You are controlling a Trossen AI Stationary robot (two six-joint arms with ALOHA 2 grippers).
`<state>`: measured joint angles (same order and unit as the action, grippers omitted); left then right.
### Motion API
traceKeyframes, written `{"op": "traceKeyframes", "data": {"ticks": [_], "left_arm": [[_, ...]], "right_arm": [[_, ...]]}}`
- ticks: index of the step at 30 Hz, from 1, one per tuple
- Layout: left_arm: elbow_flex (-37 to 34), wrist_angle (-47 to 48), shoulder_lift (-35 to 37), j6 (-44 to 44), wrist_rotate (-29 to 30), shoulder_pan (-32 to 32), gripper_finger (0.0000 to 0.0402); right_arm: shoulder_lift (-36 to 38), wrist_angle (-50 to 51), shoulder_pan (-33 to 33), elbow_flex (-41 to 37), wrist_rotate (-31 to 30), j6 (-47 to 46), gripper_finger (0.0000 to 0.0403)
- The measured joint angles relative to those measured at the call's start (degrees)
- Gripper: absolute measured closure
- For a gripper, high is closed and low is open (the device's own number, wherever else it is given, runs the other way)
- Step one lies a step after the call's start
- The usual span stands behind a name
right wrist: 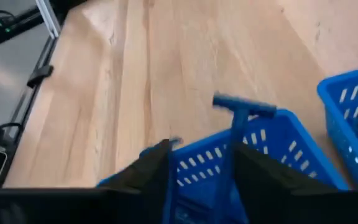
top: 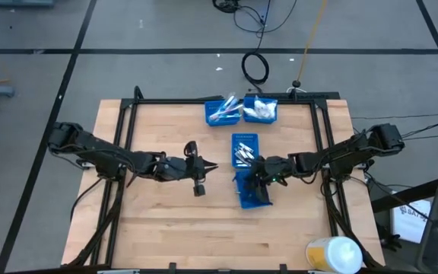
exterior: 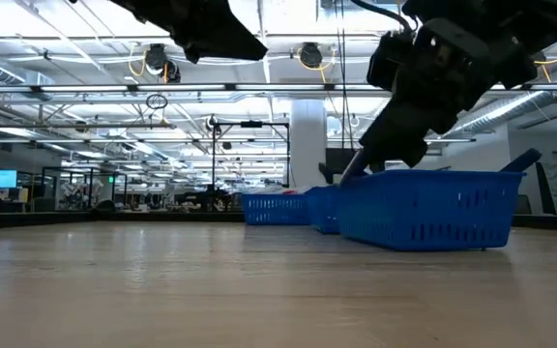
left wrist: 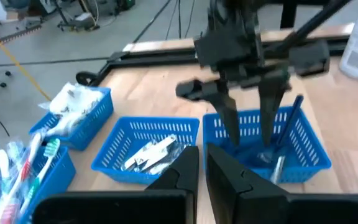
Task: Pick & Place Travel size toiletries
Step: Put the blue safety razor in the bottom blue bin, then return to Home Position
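My right gripper (top: 258, 173) (left wrist: 248, 134) hangs open over the near blue bin (top: 251, 192) (left wrist: 303, 146), its fingers pointing down into it. A dark blue T-shaped razor (right wrist: 241, 111) (left wrist: 291, 121) leans against the bin's wall, head up; in the right wrist view (right wrist: 197, 177) it stands between the fingers, apart from them. My left gripper (top: 208, 166) (left wrist: 202, 165) hovers shut over bare table left of the bins. Silvery tubes (left wrist: 151, 152) lie in the middle bin (top: 243, 148). Toothbrushes (left wrist: 17, 174) and white packets (left wrist: 73, 99) fill the two far bins.
Several blue bins stand in a cluster at the table's far middle (top: 242, 111). A black frame (top: 204, 101) runs round the table. A white and yellow bottle (top: 333, 253) stands at the near right corner. Bare wood (top: 158, 213) lies left and near.
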<state>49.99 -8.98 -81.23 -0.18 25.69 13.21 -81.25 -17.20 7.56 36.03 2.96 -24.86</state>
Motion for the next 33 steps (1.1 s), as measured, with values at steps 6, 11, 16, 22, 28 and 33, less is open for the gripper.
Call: {"op": "traceKeyframes", "data": {"ticks": [6, 11, 16, 22, 28, 33], "left_arm": [[-0.02, 3.45, -0.04, 0.02, -0.13, 0.02, 0.0376], [-0.05, 8.32, 5.0, 0.03, -0.13, 2.59, 0.0376], [-0.1, 17.99, 13.2, 0.23, -0.06, 5.65, 0.0376], [-3.26, 27.0, 24.21, -0.12, 0.13, 7.92, 0.0376], [-15.74, 22.38, 36.05, -3.8, 1.52, 7.82, 0.0376], [-27.9, 14.64, 45.85, -5.14, 3.91, 7.82, 0.0376]], "right_arm": [[1.37, -3.54, -0.04, 0.0, 0.29, 0.01, 0.0178], [10.16, -3.1, -1.34, 0.0, 12.89, 1.49, 0.0151], [23.8, 2.91, -2.26, 0.02, 25.71, 7.62, 0.0145], [36.77, 19.75, -2.32, -1.8, 22.32, 16.13, 0.0149], [48.92, 20.87, -2.39, -8.07, 6.72, 18.71, 0.0147], [59.31, 20.92, -2.37, -11.06, 5.4, 18.18, 0.0149]]}}
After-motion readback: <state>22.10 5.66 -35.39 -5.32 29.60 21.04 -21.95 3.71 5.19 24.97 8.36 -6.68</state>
